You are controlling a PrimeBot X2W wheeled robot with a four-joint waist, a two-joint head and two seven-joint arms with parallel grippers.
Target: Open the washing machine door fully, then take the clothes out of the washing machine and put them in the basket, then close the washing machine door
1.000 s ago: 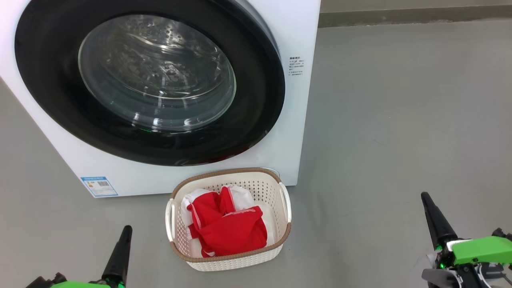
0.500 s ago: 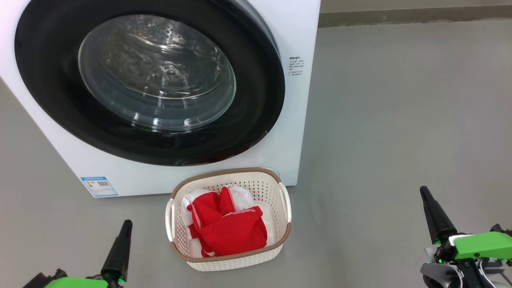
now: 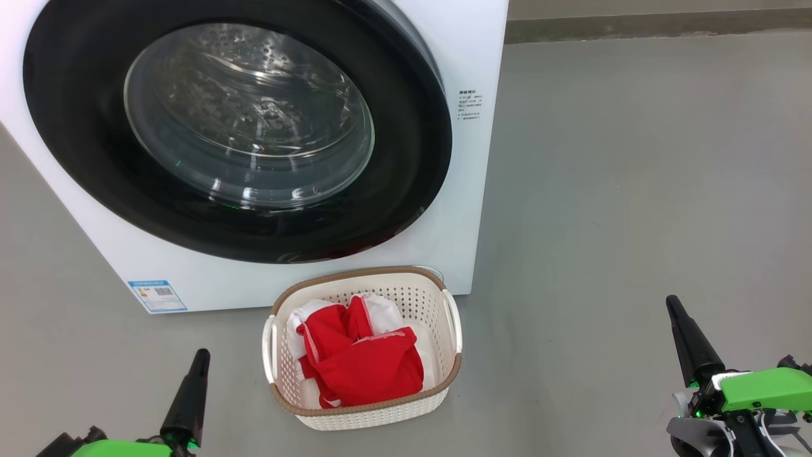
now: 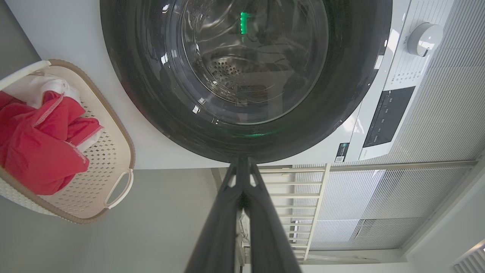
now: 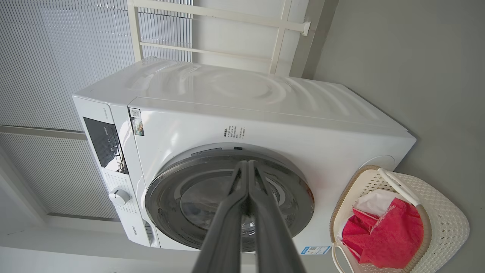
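The white washing machine stands ahead, its black-rimmed washing machine door lying flat against the front. Through the glass only the steel drum shows. In front of it on the floor sits the cream basket holding the red and white clothes. My left gripper is shut and empty, low to the basket's left. My right gripper is shut and empty, well to the basket's right.
Grey floor stretches to the right of the machine up to a dark skirting strip. A control panel and round knob sit on the machine's top front. White slatted blinds and a pale frame stand behind the machine.
The left gripper has risen a little at the bottom edge. The right gripper has shifted slightly up and in. Machine, door, basket and clothes have not moved.
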